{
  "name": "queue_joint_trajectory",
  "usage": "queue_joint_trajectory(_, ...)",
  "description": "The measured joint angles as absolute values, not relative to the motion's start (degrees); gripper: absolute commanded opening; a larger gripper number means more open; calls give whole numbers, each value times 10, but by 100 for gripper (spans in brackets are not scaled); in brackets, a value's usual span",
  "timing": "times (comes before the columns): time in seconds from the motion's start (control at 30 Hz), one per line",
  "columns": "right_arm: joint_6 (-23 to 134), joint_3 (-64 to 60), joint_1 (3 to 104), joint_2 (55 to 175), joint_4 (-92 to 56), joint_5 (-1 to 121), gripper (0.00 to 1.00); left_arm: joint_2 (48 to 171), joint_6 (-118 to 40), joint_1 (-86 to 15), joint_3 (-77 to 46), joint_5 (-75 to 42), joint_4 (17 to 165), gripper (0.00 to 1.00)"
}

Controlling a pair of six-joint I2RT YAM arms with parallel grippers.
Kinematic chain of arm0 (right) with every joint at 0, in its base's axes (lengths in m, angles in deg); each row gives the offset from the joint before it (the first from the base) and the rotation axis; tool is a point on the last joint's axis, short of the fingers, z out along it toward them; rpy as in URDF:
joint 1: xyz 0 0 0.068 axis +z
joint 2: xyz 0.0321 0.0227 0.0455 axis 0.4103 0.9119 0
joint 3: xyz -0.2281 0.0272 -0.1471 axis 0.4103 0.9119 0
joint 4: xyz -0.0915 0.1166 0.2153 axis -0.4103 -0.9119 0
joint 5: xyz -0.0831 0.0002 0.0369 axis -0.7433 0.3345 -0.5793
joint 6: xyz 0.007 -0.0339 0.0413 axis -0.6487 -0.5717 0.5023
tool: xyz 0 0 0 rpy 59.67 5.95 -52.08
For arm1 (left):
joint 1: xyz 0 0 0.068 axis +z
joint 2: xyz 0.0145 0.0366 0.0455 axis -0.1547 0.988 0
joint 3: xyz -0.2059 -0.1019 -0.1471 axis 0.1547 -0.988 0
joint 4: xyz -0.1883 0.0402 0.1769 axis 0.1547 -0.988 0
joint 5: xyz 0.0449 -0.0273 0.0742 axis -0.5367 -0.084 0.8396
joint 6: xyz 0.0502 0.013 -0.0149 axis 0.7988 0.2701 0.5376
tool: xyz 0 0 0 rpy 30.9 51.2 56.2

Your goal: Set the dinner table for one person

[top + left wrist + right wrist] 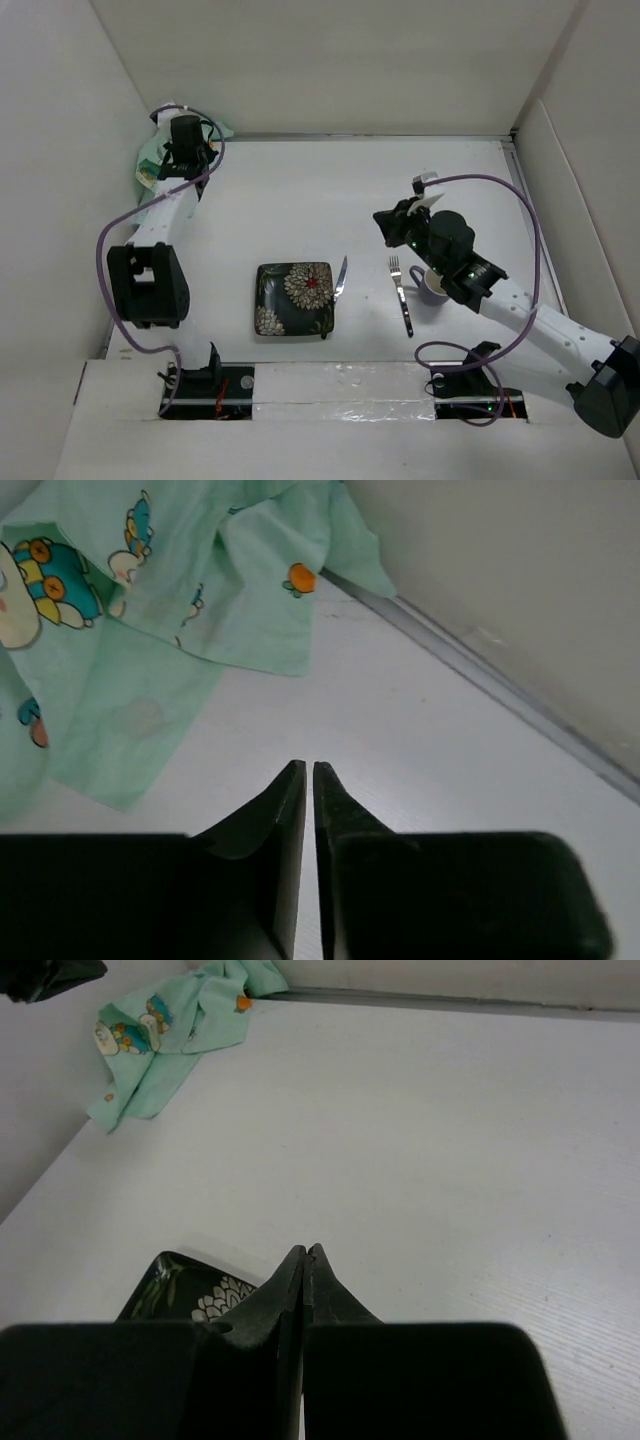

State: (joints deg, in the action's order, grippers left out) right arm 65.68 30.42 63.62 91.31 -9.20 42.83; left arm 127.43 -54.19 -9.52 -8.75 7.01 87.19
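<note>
Closest to the left wrist camera, the left fingers (285, 810) stand all but shut, with only a thin slit between the tips and nothing in it. They hang over bare white bench (420, 730) in the far left corner, just short of a crumpled mint-green cloth (150, 590) printed with cartoon figures, which they do not touch. The right fingers (285, 1295) are pressed fully together and also carry nothing; they hover above the bench to the right of the middle, pointing across it toward that far corner.

Out from there, the place setting lies near the front edge of the bench, between the two arm bases. A dark square plate (293, 298) with a flower pattern sits flat. A knife (341, 278) lies just beside the plate's right edge, slightly slanted; whether it touches the rim I cannot tell. A fork (400, 294) lies further right, apart from the knife, and a lavender mug (432, 285) stands just right of the fork, partly hidden under the right arm.

So plate, cutlery and mug look placed. The cloth, bunched well apart from the setting, seems the main piece left, probably to be brought over and laid out by the left arm.
</note>
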Motion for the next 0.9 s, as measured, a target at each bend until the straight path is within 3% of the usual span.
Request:
queue_joint_trajectory(0.07,657,304,636,924,-92,432,12,1325,-524,-95,-53,86,856,36)
queue_joint_trajectory(0.1,658,304,636,925,-92,433,31,1351,-515,-95,-37,95,846,42)
queue_joint_trajectory(0.2,658,304,636,928,-91,434,53,1423,-498,-95,15,117,814,47)
queue_joint_trajectory(0.9,652,292,644,1011,-82,465,53,1769,-498,-56,374,56,724,52)
